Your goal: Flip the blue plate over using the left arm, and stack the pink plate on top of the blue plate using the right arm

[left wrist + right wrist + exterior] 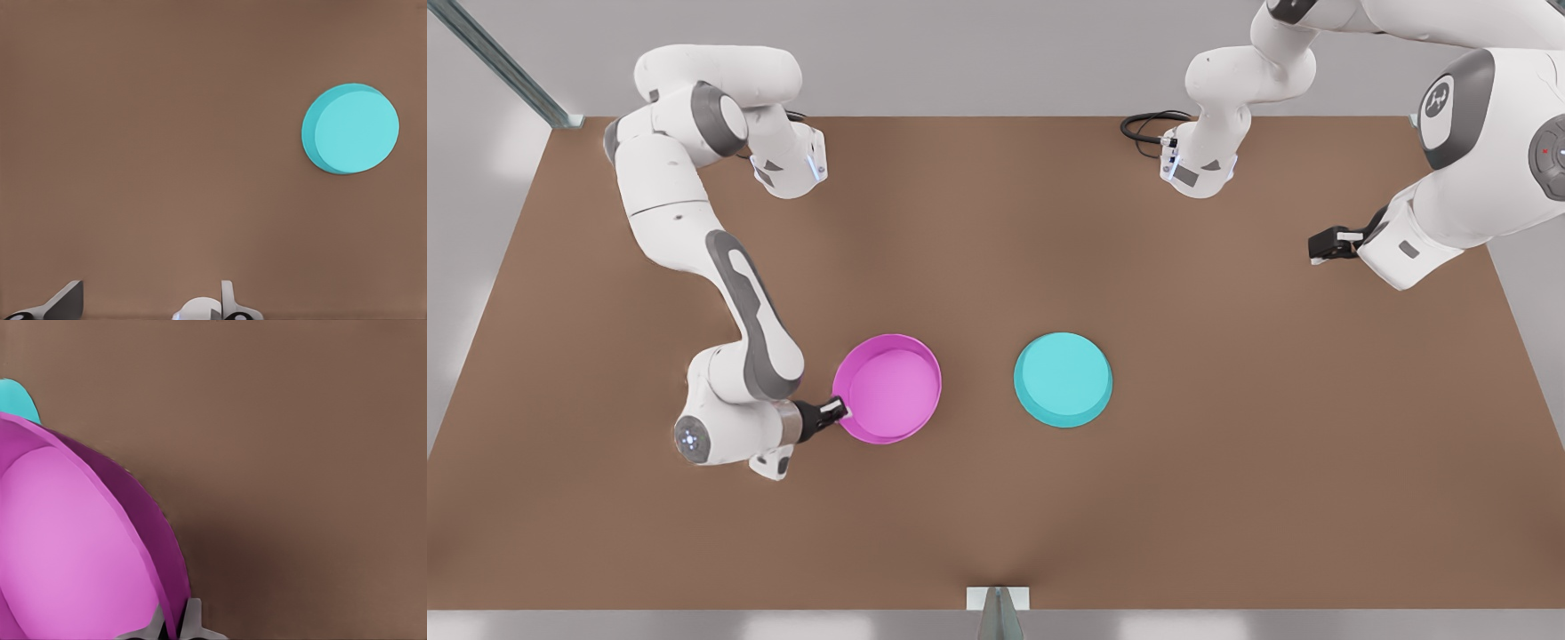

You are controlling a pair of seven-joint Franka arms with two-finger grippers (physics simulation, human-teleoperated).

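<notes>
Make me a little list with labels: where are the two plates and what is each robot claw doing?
blue plate: upside down on the table, flat underside up, apart from the pink one
pink plate: right way up, toward the front view's left
right claw: shut on the pink plate's rim
left claw: open, waiting high near the front view's right edge, away from both plates

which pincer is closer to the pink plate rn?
Right. The right pincer is shut on the pink plate rim, on the side away from the blue plate. The left pincer waits open, far beyond the blue plate.
</notes>
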